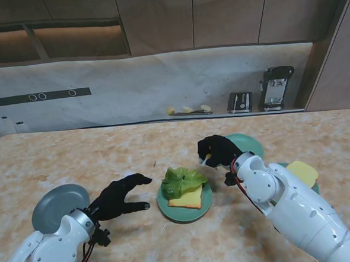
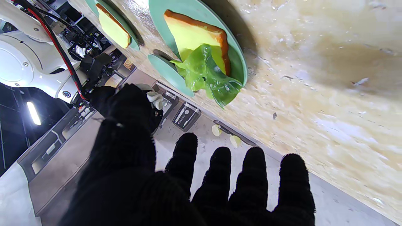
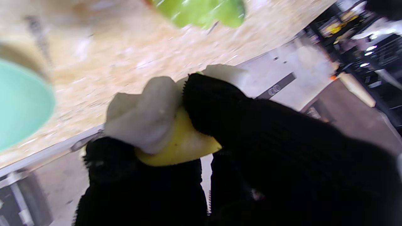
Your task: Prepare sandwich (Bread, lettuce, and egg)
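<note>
A green plate (image 1: 206, 201) in the middle holds a bread slice (image 1: 187, 198) with a lettuce leaf (image 1: 181, 179) lying on its far part; both also show in the left wrist view, bread (image 2: 191, 34) and lettuce (image 2: 207, 73). My right hand (image 1: 218, 150), black-gloved, hovers just right of the lettuce and is shut on a fried egg (image 3: 157, 122), white folded over the yellow yolk. My left hand (image 1: 118, 195) hovers open above the table left of the plate, fingers (image 2: 220, 175) spread.
An empty grey-green plate (image 1: 51, 204) lies at the left. A green plate (image 1: 250, 141) sits behind my right hand. Another bread slice (image 1: 302, 172) lies on a plate at the right. A toaster (image 1: 240, 101) and appliance (image 1: 276, 87) stand on the back counter.
</note>
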Controlling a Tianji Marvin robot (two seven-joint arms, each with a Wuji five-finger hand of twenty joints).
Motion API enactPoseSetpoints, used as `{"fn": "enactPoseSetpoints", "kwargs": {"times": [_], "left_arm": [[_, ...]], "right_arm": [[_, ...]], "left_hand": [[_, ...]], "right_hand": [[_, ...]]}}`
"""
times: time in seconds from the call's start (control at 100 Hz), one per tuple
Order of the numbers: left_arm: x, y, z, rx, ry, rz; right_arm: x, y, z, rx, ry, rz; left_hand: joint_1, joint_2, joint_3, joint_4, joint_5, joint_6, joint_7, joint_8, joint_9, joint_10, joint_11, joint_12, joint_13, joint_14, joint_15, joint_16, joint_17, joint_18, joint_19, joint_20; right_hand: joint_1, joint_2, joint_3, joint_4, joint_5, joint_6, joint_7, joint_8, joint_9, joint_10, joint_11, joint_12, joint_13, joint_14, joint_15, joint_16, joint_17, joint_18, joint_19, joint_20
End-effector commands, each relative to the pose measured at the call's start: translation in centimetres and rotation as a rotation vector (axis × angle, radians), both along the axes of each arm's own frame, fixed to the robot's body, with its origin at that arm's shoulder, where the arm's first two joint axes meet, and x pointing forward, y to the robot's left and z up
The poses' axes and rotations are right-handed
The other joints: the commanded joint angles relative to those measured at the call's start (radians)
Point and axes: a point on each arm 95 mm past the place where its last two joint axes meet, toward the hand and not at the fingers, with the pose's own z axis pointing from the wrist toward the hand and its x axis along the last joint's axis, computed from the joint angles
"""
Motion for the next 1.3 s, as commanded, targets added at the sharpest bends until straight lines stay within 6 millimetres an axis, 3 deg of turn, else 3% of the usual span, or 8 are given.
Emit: {"fn": "enactPoseSetpoints", "kwargs": {"times": [0.0,0.24,0.34,1.01,1.29], "left_arm": [[-0.5,-0.1,-0.3,0.004,0.01,-0.007],[-0.7,0.1,-0.2,0.006,0.007,-0.001],[-0.8,0.2,-0.2,0.007,0.007,0.001],[-0.9,0.4,-0.2,0.002,0.017,-0.002],[-1.0,0.6,-0.2,0.001,0.022,-0.001]], "right_arm": [[-0.8,2.0,-0.3,0.012,0.017,0.074],[-1.4,4.7,-0.7,0.042,0.069,0.161],[-1.6,5.2,-1.1,0.042,0.101,0.194],[-1.3,6.3,-2.8,-0.052,0.116,0.319],[-1.0,6.2,-3.0,-0.112,0.076,0.357]], "left_hand": [[0.013,0.037,-0.017,-0.023,0.014,-0.024,0.017,0.014,0.0,-0.021,0.004,0.004,-0.019,-0.013,0.005,0.009,-0.017,-0.007,0.01,-0.018],[0.012,0.038,-0.017,-0.023,0.014,-0.024,0.016,0.013,0.001,-0.02,0.004,0.004,-0.019,-0.012,0.005,0.009,-0.018,-0.008,0.009,-0.018],[0.012,0.038,-0.018,-0.023,0.015,-0.025,0.016,0.013,0.002,-0.02,0.003,0.003,-0.019,-0.012,0.005,0.008,-0.018,-0.007,0.008,-0.018],[0.011,0.042,-0.018,-0.023,0.016,-0.025,0.014,0.013,0.004,-0.021,0.003,0.003,-0.021,-0.013,0.003,0.008,-0.019,-0.009,0.006,-0.018],[0.012,0.044,-0.017,-0.022,0.018,-0.026,0.014,0.013,0.005,-0.021,0.003,0.003,-0.021,-0.012,0.003,0.008,-0.019,-0.01,0.005,-0.019]], "right_hand": [[0.063,0.001,0.021,0.001,0.055,0.026,0.072,0.012,0.027,-0.008,0.006,-0.42,0.047,0.078,0.046,-0.007,0.021,-0.095,0.005,0.019],[0.056,0.013,0.002,-0.006,0.048,0.014,0.058,0.011,0.025,-0.015,-0.008,-0.416,0.042,0.072,0.029,0.004,0.025,-0.083,-0.011,0.025],[0.05,0.031,-0.012,-0.002,0.034,0.013,0.041,0.01,0.018,-0.01,-0.03,-0.416,0.038,0.072,0.005,0.01,0.016,-0.077,-0.035,0.062],[0.026,0.051,-0.118,-0.014,-0.081,-0.006,-0.032,-0.068,-0.068,-0.03,-0.093,-0.444,-0.038,0.056,-0.106,0.022,-0.109,-0.07,-0.108,0.101],[0.025,0.046,-0.13,-0.012,-0.064,-0.018,-0.043,-0.088,-0.069,-0.045,-0.112,-0.452,-0.041,0.051,-0.135,0.021,-0.135,-0.079,-0.113,0.111]]}}
